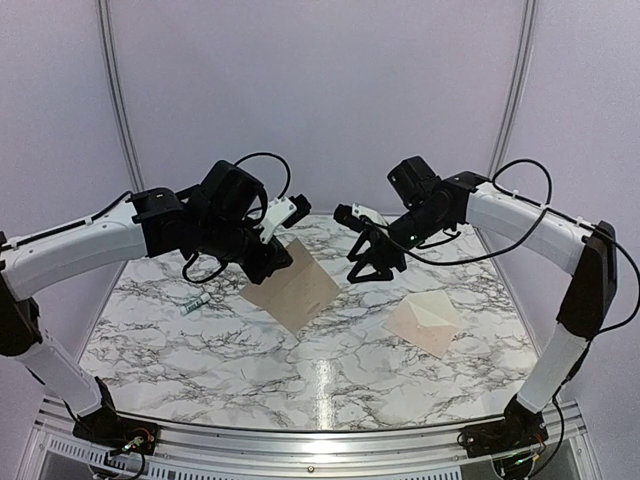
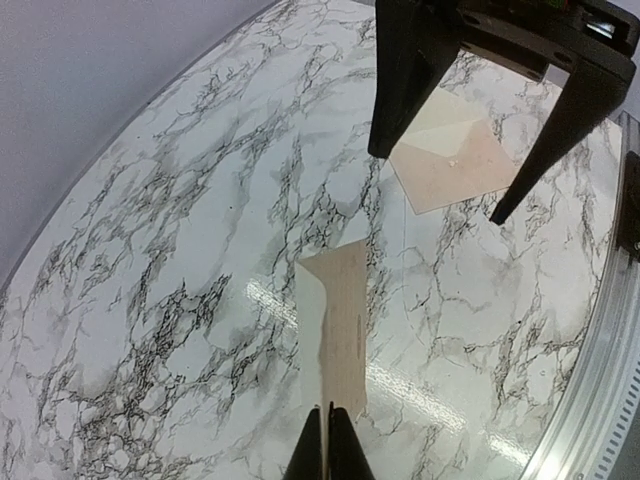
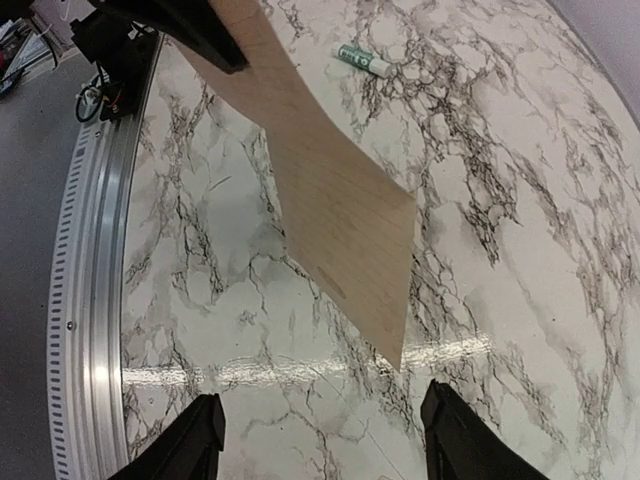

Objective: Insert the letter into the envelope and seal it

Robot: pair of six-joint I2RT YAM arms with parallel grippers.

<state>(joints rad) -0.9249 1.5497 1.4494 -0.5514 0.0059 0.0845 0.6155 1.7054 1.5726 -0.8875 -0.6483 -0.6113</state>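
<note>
Left gripper (image 2: pixel 327 430) fingers are pinching the letter (image 2: pixel 335 320) by one edge, holding it aloft, apart from the envelope (image 1: pixel 425 320); right gripper (image 3: pixel 322 410), fingers spread, is hovering nearer the envelope, risking knocking the letter askew.

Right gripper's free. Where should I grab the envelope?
Probably the triangular flap, from above on the far side. The envelope lies flat on the table, so the flap looks like the only edge the right gripper could get under.
</note>
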